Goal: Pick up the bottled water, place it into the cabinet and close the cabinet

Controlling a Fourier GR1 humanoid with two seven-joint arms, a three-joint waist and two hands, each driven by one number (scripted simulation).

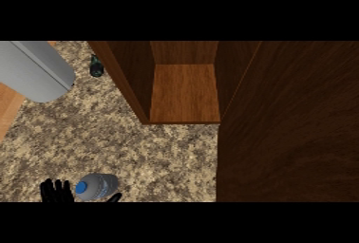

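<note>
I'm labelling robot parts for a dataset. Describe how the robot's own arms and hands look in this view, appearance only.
Only one hand shows: the left hand, at the lower edge. It is plain black, with slim, rounded fingers and a separate black thumb tip to their right. No markings, cables or sleeve show on it. Its forearm lies outside the view, and no right arm or hand appears.
</note>
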